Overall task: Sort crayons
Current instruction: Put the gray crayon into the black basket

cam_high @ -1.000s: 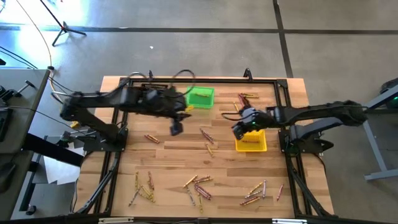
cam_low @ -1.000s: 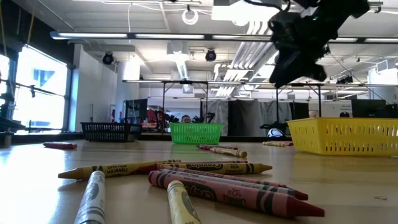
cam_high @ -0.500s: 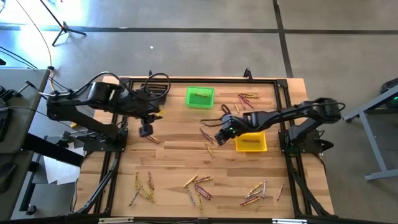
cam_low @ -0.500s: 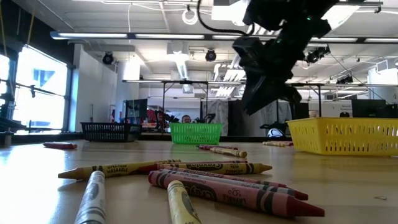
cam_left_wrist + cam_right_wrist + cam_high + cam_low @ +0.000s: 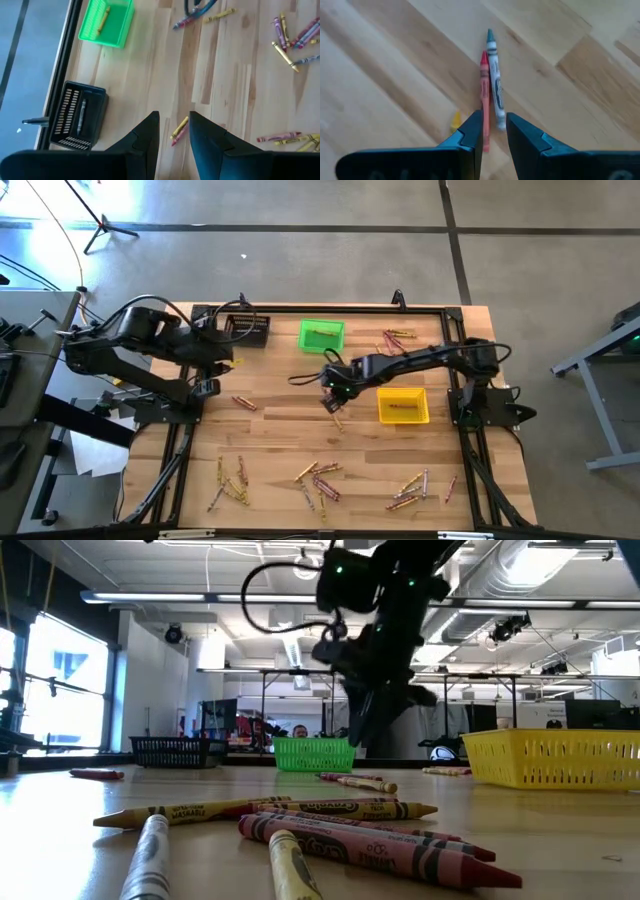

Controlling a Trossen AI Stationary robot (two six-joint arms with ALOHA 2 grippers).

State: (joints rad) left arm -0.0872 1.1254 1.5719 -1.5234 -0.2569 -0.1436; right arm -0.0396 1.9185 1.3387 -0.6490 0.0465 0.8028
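- While the right gripper (image 5: 331, 396) hangs low over the middle of the pale wooden plank table (image 5: 280, 440), its 2 dark fingers stand slightly spread with nothing between them, straddling a red crayon (image 5: 484, 90) and a grey crayon (image 5: 494, 80) that lie side by side, touching, on the boards.
- A short yellow crayon tip (image 5: 455, 120) shows just beside the same fingers.
- The left gripper (image 5: 206, 387) waits near the table's left edge, its fingers parted a little and holding nothing; a yellow and a red crayon (image 5: 179, 131) lie together just ahead of them.
- Along the far edge sit a small black slotted plastic bin (image 5: 243, 330) and a small green plastic bin (image 5: 322, 335) with 1 yellow crayon inside; a small yellow mesh plastic bin (image 5: 403, 406) sits right of centre, near the right gripper.
- Loose thin crayons are scattered in clusters along the near edge (image 5: 318, 478), with more near the far right corner (image 5: 394, 337).
- Open bare wood lies between the 2 grippers and between the centre pair and the near clusters.
- A black metal frame (image 5: 455, 360) rims the tabletop.
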